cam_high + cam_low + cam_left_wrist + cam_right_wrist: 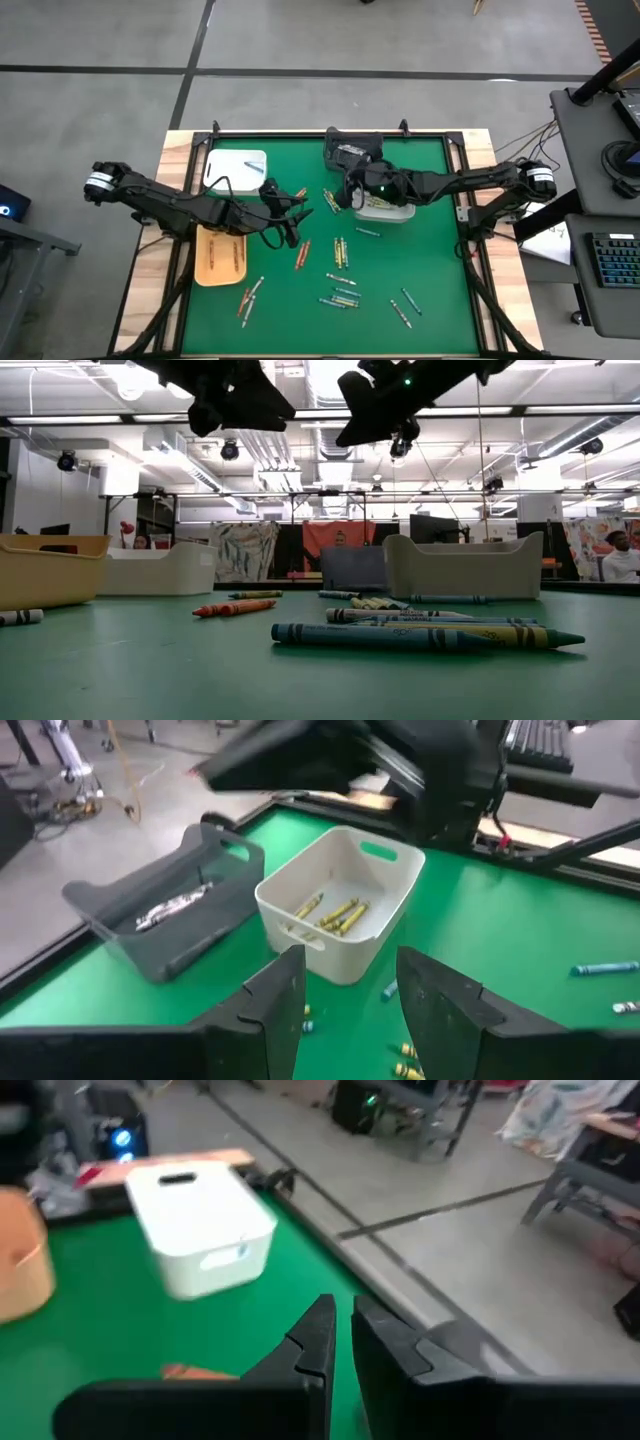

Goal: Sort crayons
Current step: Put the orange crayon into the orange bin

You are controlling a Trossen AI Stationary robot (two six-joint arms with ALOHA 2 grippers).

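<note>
Green mat point(420, 270) covers the tabletop, wooden edge point(150, 290) exposed at the sides. Four bins on it: white bin point(236, 168) at far left, tan bin point(221, 258) nearer, dark grey bin point(165, 915) beside cream bin point(335, 900). Keyboard point(612, 268) on side desk.

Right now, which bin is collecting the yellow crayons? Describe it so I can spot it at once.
On the green mat, look toward the right arm's side. Beside the dark grey bin stands an off-white bin with handle slots. It alone holds yellow crayons; the grey bin's contents look silvery.
</note>
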